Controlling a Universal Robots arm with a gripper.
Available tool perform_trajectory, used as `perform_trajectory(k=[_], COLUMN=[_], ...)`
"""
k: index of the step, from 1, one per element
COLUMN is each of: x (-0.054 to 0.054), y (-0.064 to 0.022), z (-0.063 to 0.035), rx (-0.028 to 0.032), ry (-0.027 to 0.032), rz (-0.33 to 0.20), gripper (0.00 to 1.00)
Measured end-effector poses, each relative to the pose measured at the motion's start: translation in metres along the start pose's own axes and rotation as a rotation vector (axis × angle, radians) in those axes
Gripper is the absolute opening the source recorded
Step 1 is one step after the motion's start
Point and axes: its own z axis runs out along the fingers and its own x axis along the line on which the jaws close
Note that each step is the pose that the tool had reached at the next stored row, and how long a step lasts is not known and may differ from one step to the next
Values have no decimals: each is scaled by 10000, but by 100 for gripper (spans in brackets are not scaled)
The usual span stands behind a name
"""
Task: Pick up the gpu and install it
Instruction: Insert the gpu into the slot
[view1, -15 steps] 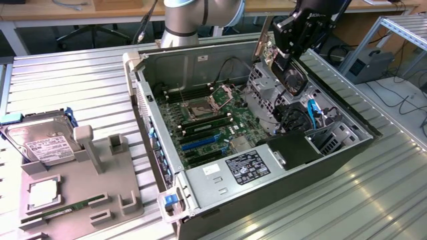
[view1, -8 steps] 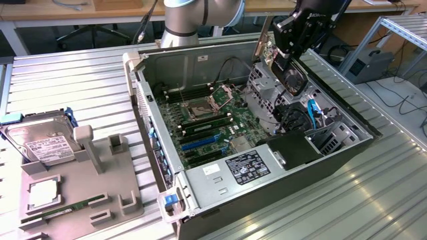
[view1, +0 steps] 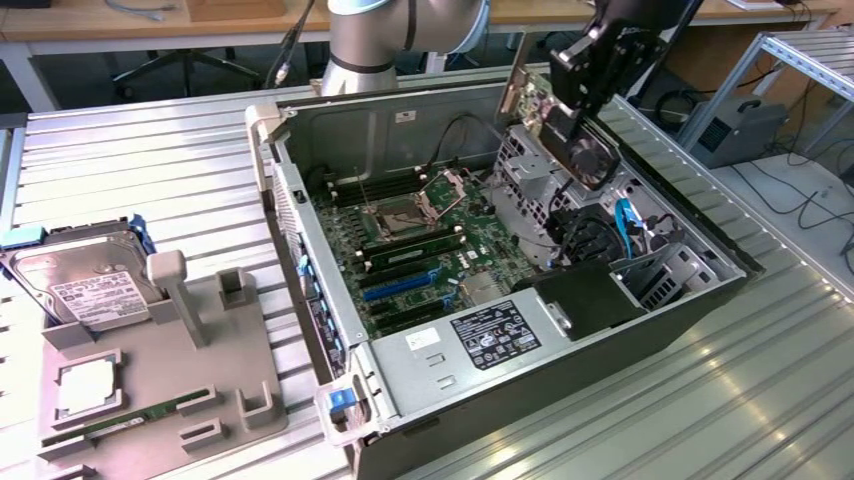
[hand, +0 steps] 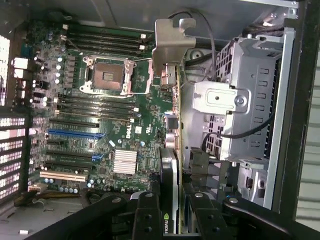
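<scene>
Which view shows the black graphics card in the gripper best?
Exterior view: the black flat graphics card with a silver metal bracket shows its fan face, above the open grey computer case. Wrist view gives it edge-on, clamped in the gripper.

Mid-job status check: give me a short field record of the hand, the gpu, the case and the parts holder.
hand: shut on the gpu, above the open case
gpu: held on edge over the motherboard, beside the drive cage, not seated in any slot
bracket: silver, at the card's end away from the hand
case: lying on its side, side panel off
holder: grey, at the exterior view's left, carrying the hard drive and the memory stick
</scene>
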Motion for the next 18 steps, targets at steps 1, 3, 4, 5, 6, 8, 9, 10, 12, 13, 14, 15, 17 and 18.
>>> perform_trajectory(k=[1,3,4,5,6,8,9,10,12,13,14,15,17,18], x=[0,0,0,0,0,0,0,0,0,0,0,0,0,0], y=[0,0,0,0,0,0,0,0,0,0,0,0,0,0], z=[0,0,0,1,1,2,2,3,3,3,3,3,3,3], rx=[-4,-14,-19,-32,-44,-56,-62,-71,-88,-93,-98,-106,-122,-129], ry=[6,23,31,51,71,87,97,111,139,147,156,171,194,205], rz=[-155,-563,-770,-1261,-1755,-2175,-2419,-2779,-3460,-3649,-3880,-4243,-4841,-5120], gripper=[27,27,27,27,27,27,27,27,27,27,27,27,27,27])
